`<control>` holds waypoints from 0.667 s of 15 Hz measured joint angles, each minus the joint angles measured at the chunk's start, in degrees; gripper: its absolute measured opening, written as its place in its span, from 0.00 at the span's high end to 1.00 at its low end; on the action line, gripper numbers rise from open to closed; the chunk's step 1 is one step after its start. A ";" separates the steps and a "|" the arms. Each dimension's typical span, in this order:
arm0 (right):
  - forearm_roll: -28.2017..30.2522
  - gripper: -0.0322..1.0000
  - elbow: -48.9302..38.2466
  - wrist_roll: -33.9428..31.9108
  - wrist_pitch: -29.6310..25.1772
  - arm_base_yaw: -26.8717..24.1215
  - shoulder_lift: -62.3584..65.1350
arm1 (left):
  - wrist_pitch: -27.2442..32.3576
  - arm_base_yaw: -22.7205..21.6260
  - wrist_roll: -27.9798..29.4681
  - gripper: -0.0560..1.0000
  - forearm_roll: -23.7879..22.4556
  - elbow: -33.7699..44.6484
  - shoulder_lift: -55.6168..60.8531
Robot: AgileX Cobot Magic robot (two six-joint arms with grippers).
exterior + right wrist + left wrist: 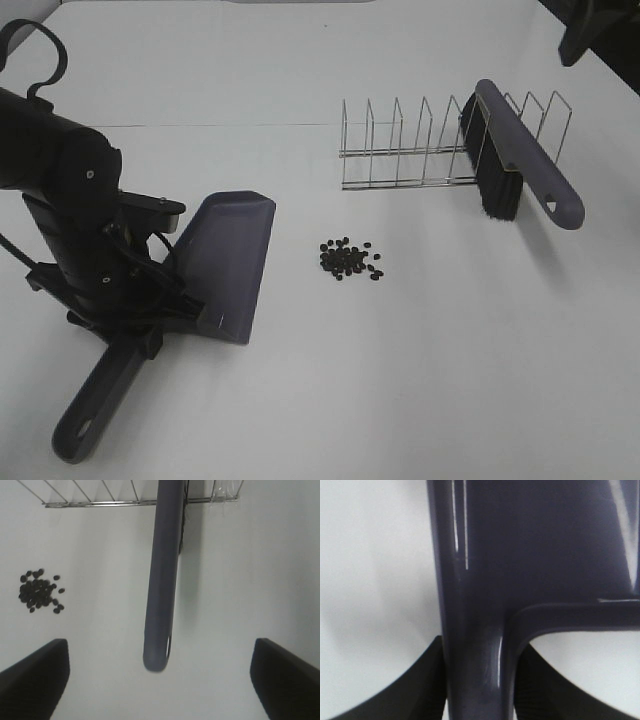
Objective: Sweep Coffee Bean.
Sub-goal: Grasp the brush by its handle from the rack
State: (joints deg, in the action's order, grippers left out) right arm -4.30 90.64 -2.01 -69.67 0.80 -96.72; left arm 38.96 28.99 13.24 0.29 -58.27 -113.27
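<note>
A small heap of dark coffee beans [350, 260] lies on the white table, also seen in the right wrist view [40, 592]. Left of it rests the grey dustpan [225, 265], mouth toward the beans. My left gripper [160, 325] is shut on the dustpan's handle neck [477, 680], with black fingers [420, 695] on either side. The grey brush [520, 165] leans in a wire rack [420, 150], bristles down. My right gripper [160, 680] hangs open and wide above the end of the brush handle [162, 580], touching nothing.
The right arm [595, 30] shows only as a dark shape at the far right corner. The dustpan's long handle [95, 400] points toward the table's near left edge. The rack's thin wires [100, 502] stand just behind the brush.
</note>
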 joint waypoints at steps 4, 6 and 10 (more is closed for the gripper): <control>-1.89 0.13 11.06 4.35 0.00 0.00 -18.05 | 0.11 0.00 0.00 0.65 0.17 0.00 0.00; -4.35 0.13 14.95 5.73 0.00 0.00 -24.81 | 0.17 0.00 0.00 0.65 0.17 0.00 0.00; -5.44 0.13 21.26 5.90 0.00 0.00 -34.26 | 1.55 0.00 1.38 0.65 -0.29 0.00 0.74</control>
State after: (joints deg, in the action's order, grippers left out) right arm -9.74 111.90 3.90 -69.67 0.80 -130.98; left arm 40.51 28.99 14.61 0.00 -58.27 -112.53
